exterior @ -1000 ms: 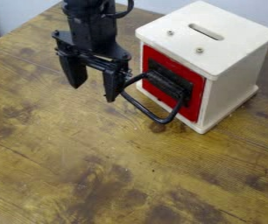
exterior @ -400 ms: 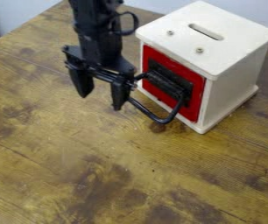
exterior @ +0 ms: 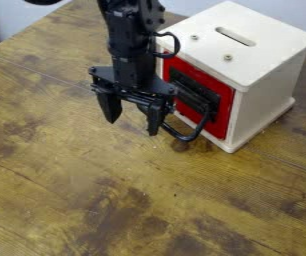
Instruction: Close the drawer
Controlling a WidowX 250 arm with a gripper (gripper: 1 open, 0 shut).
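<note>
Nearest you is the worn wooden tabletop (exterior: 102, 210), bare planks running across the whole near half. Step back a little and there's your gripper (exterior: 133, 114), black, pointing straight down over the table just left of the box. Its 2 fingers (exterior: 112, 107) hang spread apart with a clear gap between them, and nothing sits in that gap. You're holding nothing. The right finger is just beside the black loop handle (exterior: 185, 127), which juts out toward the near left; whether they touch, you cannot tell from here. Behind the handle is the red drawer (exterior: 193, 93), its front panel set in the left face of the cream-white box (exterior: 243, 60). That box stands at the far right of the table, with a slot (exterior: 233, 36) on top.
</note>
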